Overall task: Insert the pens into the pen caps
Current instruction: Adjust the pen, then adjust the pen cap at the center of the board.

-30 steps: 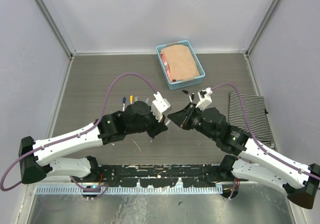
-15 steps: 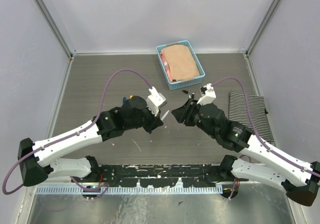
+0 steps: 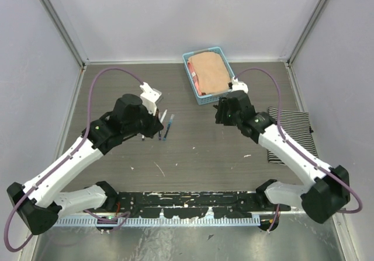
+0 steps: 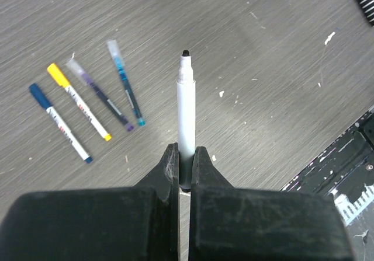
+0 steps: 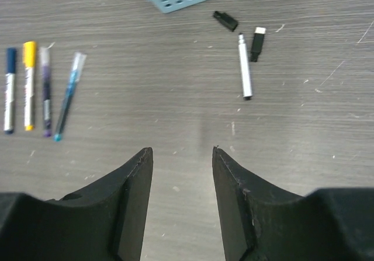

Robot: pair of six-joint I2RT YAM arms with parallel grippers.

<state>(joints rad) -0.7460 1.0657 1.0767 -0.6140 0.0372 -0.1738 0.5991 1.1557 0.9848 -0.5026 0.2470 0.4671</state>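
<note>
My left gripper [image 4: 186,150] is shut on a white pen [image 4: 186,112] whose bare black tip points away from the wrist, above the table. To its left lie the capped pens: blue [image 4: 58,121], yellow [image 4: 79,100], purple [image 4: 99,94] and teal [image 4: 125,83]. In the top view my left gripper [image 3: 159,116] hangs over that row [image 3: 169,127]. My right gripper [image 5: 181,150] is open and holds nothing. Ahead of it lie a loose grey-white pen [image 5: 244,74], a black pen cap [image 5: 225,20] and a black cap with a white end [image 5: 258,44].
A blue basket [image 3: 191,76] with a tan cloth in it stands at the back, just beyond my right gripper [image 3: 223,112]. A striped cloth [image 3: 290,134] lies at the right. Grey walls close in the table's sides and back.
The grippers were nose to nose at mid-table and have swung apart. The left carried the white pen back-left over the pen row. The right opened and moved back toward the basket.
</note>
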